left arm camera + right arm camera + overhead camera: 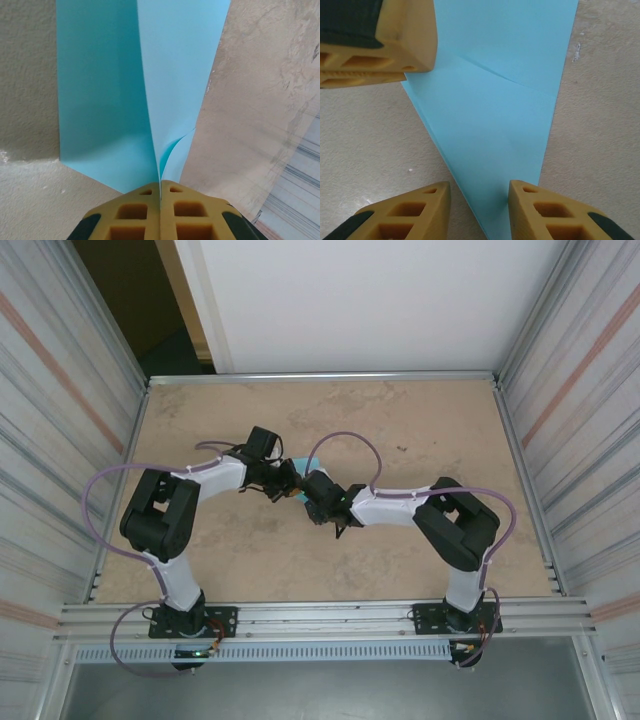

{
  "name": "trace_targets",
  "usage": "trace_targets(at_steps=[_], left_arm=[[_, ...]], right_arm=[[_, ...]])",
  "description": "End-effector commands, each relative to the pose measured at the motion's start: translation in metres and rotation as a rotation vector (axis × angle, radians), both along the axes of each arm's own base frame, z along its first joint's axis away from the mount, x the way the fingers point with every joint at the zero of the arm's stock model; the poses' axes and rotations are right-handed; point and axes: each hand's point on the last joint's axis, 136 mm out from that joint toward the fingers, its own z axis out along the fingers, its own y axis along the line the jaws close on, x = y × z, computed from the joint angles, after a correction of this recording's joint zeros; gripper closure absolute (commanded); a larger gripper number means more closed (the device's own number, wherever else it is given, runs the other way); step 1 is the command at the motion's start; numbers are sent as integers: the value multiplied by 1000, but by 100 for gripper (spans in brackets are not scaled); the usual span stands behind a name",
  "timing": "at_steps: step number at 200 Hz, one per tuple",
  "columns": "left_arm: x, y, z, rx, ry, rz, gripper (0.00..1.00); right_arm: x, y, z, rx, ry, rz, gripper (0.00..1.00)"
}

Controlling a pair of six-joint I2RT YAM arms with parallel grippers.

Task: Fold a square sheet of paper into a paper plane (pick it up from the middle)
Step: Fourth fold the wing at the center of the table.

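Paper (110, 100) in grip of left tool (160, 192)

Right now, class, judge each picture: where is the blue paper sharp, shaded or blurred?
Top external: even light, the paper barely a sliver. Left wrist: paper sharp, its left panel shaded darker, the wall at lower right soft. Right wrist: paper sharp, evenly lit, no glare.

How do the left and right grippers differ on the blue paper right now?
On the left gripper, the jaws are shut on a fold of the blue paper; on the right gripper, the jaws stand apart, clamping nothing. The left gripper holds the paper at its crease; the right gripper only straddles its narrow end. Both are at the same paper.
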Motion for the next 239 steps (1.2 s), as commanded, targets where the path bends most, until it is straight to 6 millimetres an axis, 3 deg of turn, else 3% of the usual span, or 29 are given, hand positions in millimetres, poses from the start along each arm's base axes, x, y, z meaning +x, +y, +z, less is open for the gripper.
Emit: trace_targets(at_steps=[1,149,187,239], left_arm=[[2,-3,3,1,14,2,93],[-1,-4,4,3,38,-17,92],[0,-5,7,4,32,-22,89],[-1,-5,6,5,37,-26,88]], right_arm=[[12,2,5,-28,-42,-1,66],[15,-10,-4,-178,-91,38,72],[12,-7,-1,-167,-87,59,78],[9,-6,-1,-165,-78,66,76]])
